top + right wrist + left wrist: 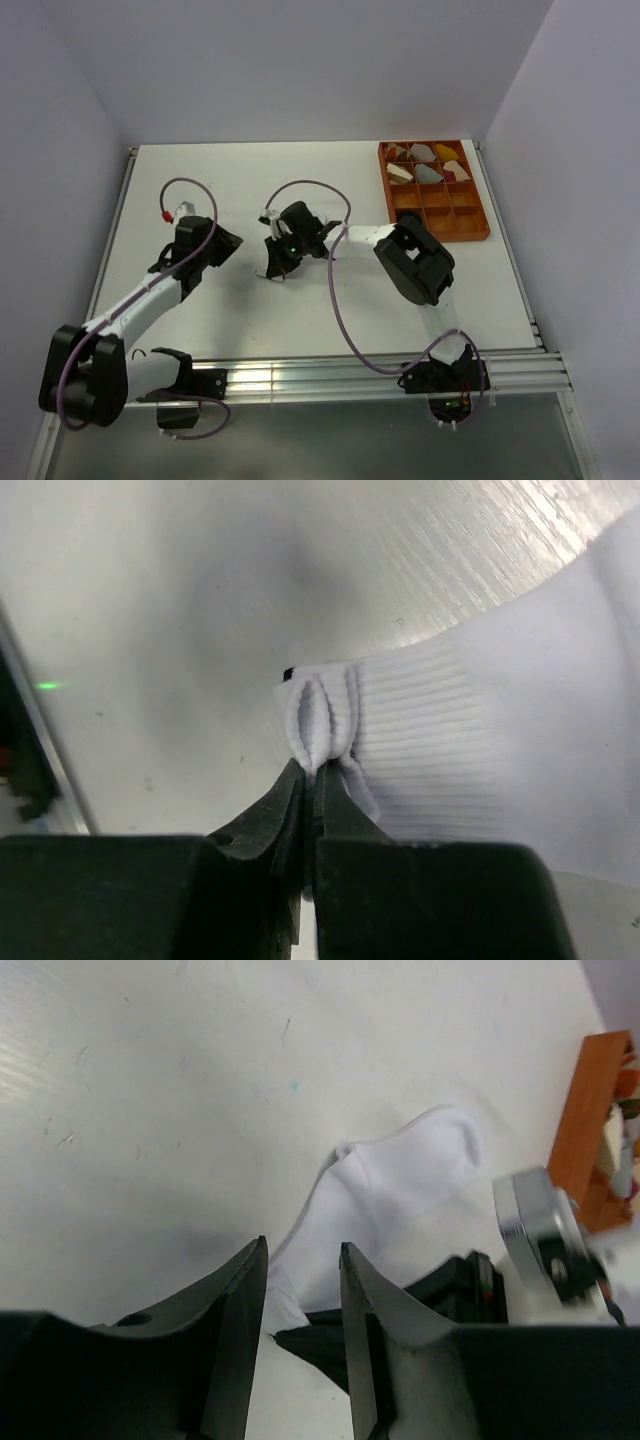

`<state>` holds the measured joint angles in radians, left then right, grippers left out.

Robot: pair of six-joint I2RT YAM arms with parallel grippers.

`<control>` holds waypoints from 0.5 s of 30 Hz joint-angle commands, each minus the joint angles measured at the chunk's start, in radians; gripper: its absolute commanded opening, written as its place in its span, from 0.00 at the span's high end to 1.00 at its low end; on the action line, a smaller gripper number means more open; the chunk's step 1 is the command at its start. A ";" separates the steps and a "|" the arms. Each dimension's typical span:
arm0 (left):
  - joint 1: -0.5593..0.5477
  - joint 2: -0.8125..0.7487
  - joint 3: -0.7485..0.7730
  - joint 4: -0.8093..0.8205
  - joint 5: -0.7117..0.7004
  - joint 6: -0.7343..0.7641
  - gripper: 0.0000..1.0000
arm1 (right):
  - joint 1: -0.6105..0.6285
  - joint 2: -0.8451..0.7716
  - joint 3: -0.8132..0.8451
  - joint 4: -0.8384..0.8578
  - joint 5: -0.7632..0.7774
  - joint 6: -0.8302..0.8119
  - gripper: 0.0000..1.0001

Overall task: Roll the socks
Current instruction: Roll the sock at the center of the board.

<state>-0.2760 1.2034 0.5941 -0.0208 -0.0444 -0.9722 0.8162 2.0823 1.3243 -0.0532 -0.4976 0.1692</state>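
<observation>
My right gripper [312, 772] pinches the white sock [480, 750] by its bunched cuff, while my left gripper [303, 1260] hangs spread nearby. The rolling seems barely begun.

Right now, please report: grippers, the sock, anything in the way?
Right gripper shut on cuff of white sock. Left gripper open over the sock. Orange tray far aside, nothing blocking.
</observation>
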 commanded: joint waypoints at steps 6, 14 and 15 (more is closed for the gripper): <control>0.003 -0.156 -0.166 0.070 0.078 -0.060 0.58 | -0.064 0.131 -0.068 0.162 -0.291 0.442 1.00; -0.088 -0.067 -0.223 0.131 0.090 -0.126 0.59 | -0.106 0.153 -0.229 0.487 -0.337 0.730 1.00; -0.092 -0.059 -0.226 0.134 0.092 -0.146 0.59 | -0.109 0.153 -0.243 0.513 -0.328 0.746 1.00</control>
<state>-0.3511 1.1271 0.3790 0.0429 0.0307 -1.0660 0.7143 2.1853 1.1526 0.3946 -0.8421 0.7963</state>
